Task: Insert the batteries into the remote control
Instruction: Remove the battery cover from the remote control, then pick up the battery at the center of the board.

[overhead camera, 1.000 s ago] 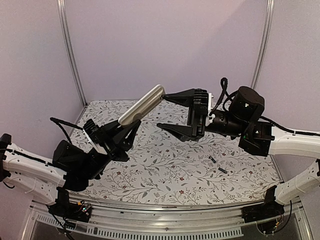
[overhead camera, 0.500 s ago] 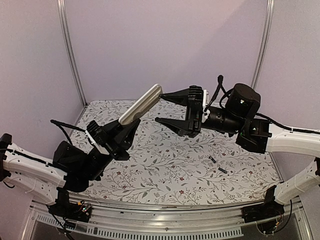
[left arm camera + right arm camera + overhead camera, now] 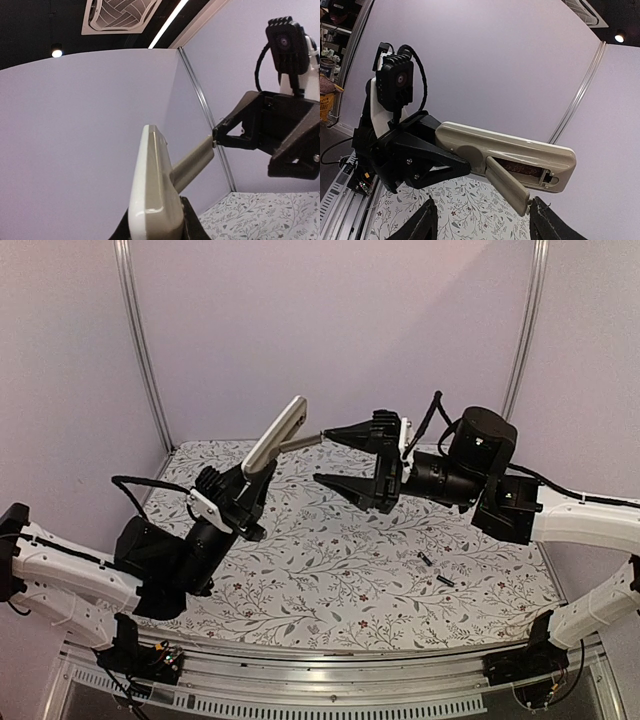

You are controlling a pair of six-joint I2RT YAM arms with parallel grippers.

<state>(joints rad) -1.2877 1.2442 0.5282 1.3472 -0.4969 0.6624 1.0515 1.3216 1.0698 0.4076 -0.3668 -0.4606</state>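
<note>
Air over worktop [image 3: 330, 580] ctr is taken up by remote control [image 3: 277, 430], held tilted in left pincer [image 3: 247, 483]. Cover flap [image 3: 303, 441] juts out, tip met by upper finger of right pincer [image 3: 330, 458]; jaws spread wide. Batteries [image 3: 424, 560] lie right-front on worktop, unobstructed fr. above.

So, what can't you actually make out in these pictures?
- Remote control buttons: the face is turned away in every view.
- Battery bay: in the right wrist view it is half hidden by the tilted-out cover, and dark inside.
- Batteries: seen in the top view only, too small to tell their ends apart.
- Left gripper fingers: in the left wrist view they are cut off by the bottom edge.
</note>
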